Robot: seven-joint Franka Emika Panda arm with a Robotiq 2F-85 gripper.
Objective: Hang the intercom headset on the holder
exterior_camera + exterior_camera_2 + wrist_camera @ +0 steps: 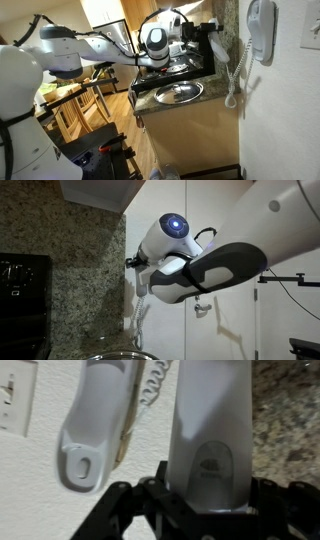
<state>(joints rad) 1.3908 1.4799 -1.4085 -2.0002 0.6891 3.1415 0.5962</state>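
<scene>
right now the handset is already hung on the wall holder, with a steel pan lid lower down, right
Not quite. The handset is not on the holder. The wrist view shows it held in the gripper, beside the empty holder. The steel pan lid is lower down, as you say.

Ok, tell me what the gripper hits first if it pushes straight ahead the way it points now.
Probably the white wall, not the holder. The gripper, shut on the intercom headset, points just beside the holder. Depth is unclear.
</scene>
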